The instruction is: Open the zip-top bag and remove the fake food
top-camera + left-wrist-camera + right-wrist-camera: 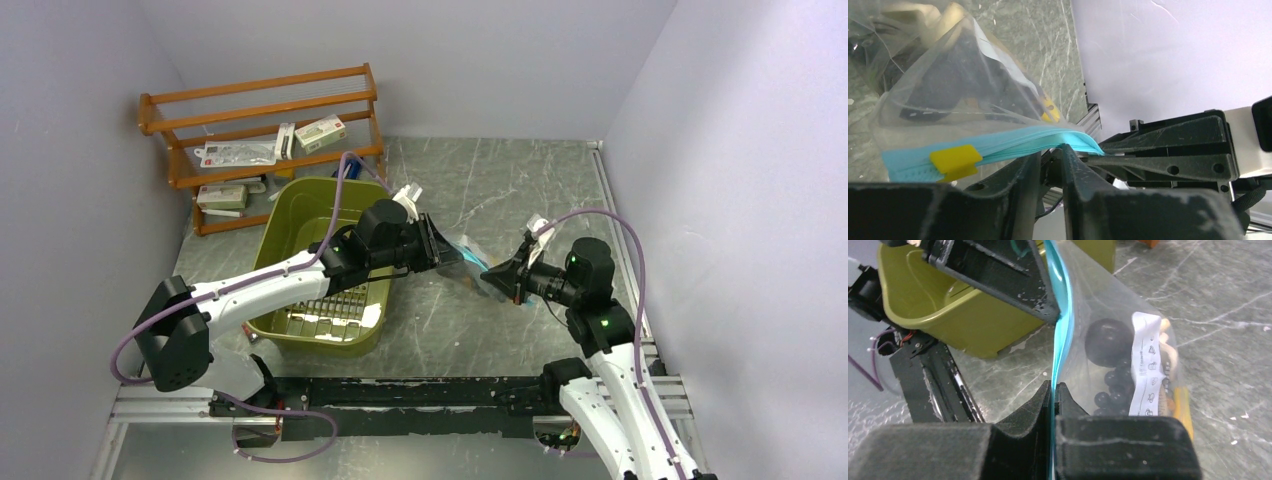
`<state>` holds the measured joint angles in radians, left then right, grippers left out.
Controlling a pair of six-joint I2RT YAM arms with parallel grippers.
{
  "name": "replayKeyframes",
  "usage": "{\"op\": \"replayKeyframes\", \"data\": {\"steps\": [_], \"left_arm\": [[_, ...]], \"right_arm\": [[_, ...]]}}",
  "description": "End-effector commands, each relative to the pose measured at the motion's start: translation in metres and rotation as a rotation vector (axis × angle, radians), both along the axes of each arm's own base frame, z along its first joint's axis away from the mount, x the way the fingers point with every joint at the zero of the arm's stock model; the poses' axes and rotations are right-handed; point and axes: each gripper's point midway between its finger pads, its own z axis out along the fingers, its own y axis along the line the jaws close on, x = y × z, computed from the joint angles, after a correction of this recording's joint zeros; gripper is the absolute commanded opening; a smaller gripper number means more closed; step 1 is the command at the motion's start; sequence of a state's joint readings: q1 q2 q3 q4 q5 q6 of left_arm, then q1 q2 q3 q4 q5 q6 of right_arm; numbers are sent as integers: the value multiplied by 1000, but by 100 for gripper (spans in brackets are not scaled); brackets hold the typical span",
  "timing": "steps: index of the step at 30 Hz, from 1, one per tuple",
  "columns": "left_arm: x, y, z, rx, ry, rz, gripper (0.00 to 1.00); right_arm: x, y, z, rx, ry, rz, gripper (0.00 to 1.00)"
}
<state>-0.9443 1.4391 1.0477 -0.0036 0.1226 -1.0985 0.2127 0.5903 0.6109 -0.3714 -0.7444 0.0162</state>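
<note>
Both arms are at the zip-top bag, which is held up between them over the middle of the bench, just right of the green bin. The left end effector is opening a little, letting go of the teal zip strip on the left. The right end effector is clamped on the same strip from the near right. The yellow slider sits on the strip, out past the left fingertips, and the mouth looks zipped. The fake food is all inside, with dark grapes and something yellow low in the bag.

Here's the danger: the only grip, the right one, is a thin pinch on slick plastic. Pull too hard and the strip could slide out of that grip, leaving the loaded bag to swing or drop. If each end effector takes both layers of the strip, pulling only stretches the seal. If it pops suddenly, the food could spill across the bench.
</note>
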Motion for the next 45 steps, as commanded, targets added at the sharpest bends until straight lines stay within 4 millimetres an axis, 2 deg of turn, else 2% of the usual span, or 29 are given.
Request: {"op": "replayKeyframes", "data": {"steps": [1, 5, 14, 19, 22, 27, 29, 33, 36, 40, 45], "left_arm": [[6, -5, 16, -40, -52, 11, 39], [6, -8, 20, -64, -50, 9, 44], [4, -7, 26, -129, -35, 23, 47], [4, -7, 16, -102, -4, 27, 37], [4, -6, 14, -104, -2, 29, 26], [5, -5, 12, -92, 2, 38, 21], [5, -5, 10, -89, 12, 38, 26], [-1, -8, 28, -176, -31, -1, 57], [-2, -7, 36, -190, -34, 3, 68], [0, -4, 32, -192, -5, 34, 66], [2, -8, 18, -155, 38, 34, 53]], "right_arm": [[-18, 11, 9, 32, -44, 125, 1], [-16, 10, 10, 31, -46, 107, 1], [-14, 10, 7, 28, -31, 102, 1], [-13, 9, 8, 27, -35, 91, 1], [-13, 9, 8, 27, -37, 88, 0], [-14, 9, 8, 28, -39, 93, 1], [-15, 9, 8, 29, -39, 99, 1], [-13, 8, 8, 27, -40, 88, 1], [-13, 8, 8, 27, -38, 85, 1], [-13, 9, 9, 27, -40, 89, 1], [-14, 8, 9, 29, -44, 88, 1]]}}
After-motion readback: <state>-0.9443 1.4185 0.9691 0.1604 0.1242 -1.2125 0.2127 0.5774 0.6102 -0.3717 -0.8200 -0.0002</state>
